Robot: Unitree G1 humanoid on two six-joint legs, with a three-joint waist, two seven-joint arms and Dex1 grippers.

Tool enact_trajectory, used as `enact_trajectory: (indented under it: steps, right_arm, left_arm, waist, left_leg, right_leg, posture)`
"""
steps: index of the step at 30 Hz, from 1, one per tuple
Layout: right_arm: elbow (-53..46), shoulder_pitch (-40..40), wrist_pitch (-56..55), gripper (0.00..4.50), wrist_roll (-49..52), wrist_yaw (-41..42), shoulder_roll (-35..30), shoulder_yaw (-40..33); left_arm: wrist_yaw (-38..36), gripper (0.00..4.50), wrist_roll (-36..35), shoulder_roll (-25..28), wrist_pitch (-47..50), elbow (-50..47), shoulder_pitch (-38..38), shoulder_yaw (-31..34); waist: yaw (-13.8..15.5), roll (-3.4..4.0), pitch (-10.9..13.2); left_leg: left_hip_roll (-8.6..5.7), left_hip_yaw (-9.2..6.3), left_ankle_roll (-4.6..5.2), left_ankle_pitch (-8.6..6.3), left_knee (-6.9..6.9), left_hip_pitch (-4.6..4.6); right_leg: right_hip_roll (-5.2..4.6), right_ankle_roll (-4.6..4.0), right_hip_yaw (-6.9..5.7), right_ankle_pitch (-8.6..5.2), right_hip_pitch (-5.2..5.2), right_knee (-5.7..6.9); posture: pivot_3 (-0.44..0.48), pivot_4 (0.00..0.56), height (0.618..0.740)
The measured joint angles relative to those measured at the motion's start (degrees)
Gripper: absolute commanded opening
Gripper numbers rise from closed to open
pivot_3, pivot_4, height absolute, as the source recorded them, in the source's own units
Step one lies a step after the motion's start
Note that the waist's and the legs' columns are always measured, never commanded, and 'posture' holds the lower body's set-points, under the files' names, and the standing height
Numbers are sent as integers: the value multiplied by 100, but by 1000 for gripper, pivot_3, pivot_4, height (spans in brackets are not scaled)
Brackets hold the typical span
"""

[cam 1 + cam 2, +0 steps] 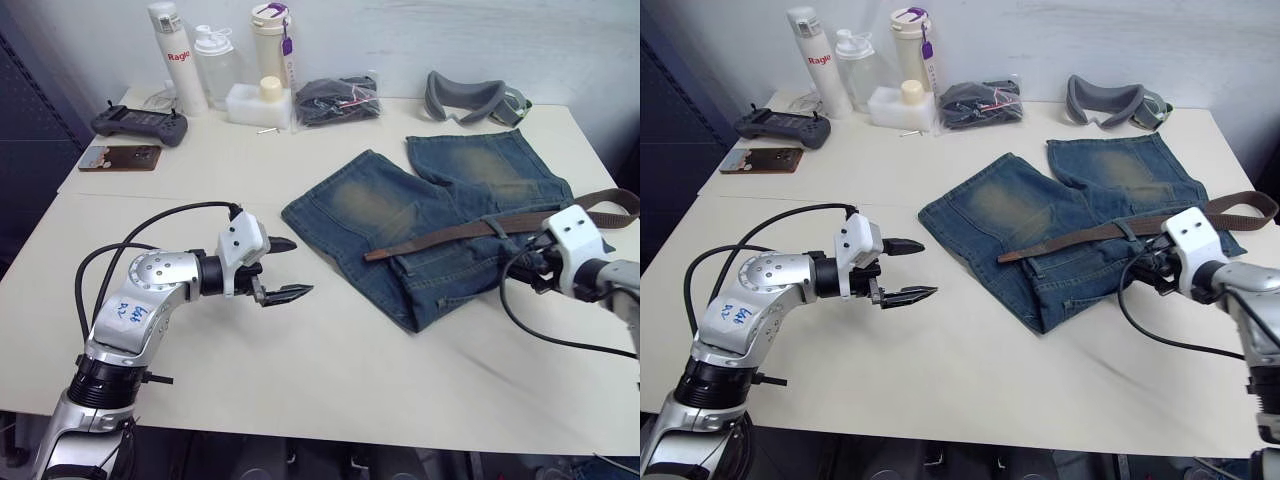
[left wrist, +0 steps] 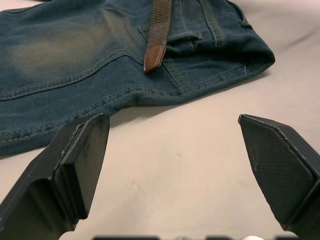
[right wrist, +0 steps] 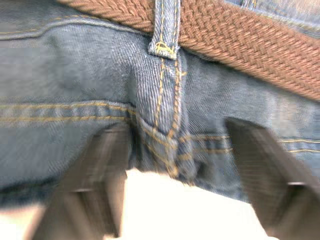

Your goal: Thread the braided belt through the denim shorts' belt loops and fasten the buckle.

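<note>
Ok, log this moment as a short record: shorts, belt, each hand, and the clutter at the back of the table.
shorts: flat on table, legs toward the far edge
belt: lies across waistband, under one loop; tip free on denim
left hand: open, above bare table, short of the shorts
right hand: open, at waistband by the loop
back edge: bottles, bagged black bundle, grey headband, controller

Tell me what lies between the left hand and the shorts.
Only bare table, as the left wrist view shows: the open left hand points toward the shorts with nothing in between.
</note>
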Motion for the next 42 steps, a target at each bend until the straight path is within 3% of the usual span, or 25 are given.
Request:
enact_trajectory:
  steps: [6, 12, 17, 24, 27, 34, 42]
  right_arm:
    - [-1180, -552, 1677, 4432, 1631, -84, 838, -991]
    - [-1305, -837, 3869, 4432, 2809, -1551, 2920, -1871]
    - [-887, -1384, 4360, 4432, 2850, -2683, 4137, -2758]
    - [-282, -1773, 4173, 4432, 2802, -3166, 4504, -3013]
    - [-7, -1804, 3957, 3724, 2730, -3235, 4577, -2887]
    - [263, -1712, 3300, 144, 2610, -3099, 4494, -2546]
    - [250, -1798, 3402, 57, 3123, -2806, 4028, -2660]
  left_arm:
    - [38, 4500, -39, -168, 15, 178, -128, 4]
    - [123, 4500, -38, -160, 94, 187, -134, 44]
    - [274, 4500, -24, -142, 124, 173, -118, 81]
    - [426, 4500, -25, -134, 190, 133, -45, 112]
    - [481, 4500, -25, -130, 214, 125, -25, 118]
    - [567, 4500, -25, -133, 249, 34, 1, 121]
    - [573, 4500, 13, -204, 182, 206, -124, 41]
  waist:
    - [-102, -6, -2]
    - [-128, -2, 1]
    - [-141, -1, 1]
    - [-153, 0, 2]
    - [-155, 0, 2]
    - [-155, 0, 2]
    - [-147, 3, 3]
  left_leg:
    - [12, -9, -4, 2, -3, 3]
    - [6, -7, -9, 6, -4, -3]
    - [5, -4, -10, 7, -8, -3]
    - [4, 3, -9, 7, -11, -3]
    - [4, 5, -8, 7, -11, -3]
    - [4, 7, -8, 8, -14, -3]
    - [4, 7, -7, 7, -14, -6]
  right_leg:
    - [13, -9, -3, -4, 2, 4]
    - [6, -9, -3, -3, -4, 10]
    - [7, -10, -1, -4, -9, 14]
    - [7, -11, 4, -5, -15, 16]
    - [8, -11, 5, -5, -16, 17]
    - [8, -12, 7, -5, -19, 18]
    - [7, -12, 8, -5, -21, 17]
  posture:
    - [0, 150, 683]
    - [0, 150, 683]
    - [0, 150, 683]
    - [0, 150, 683]
    - [0, 150, 683]
    - [0, 150, 683]
    - [0, 150, 683]
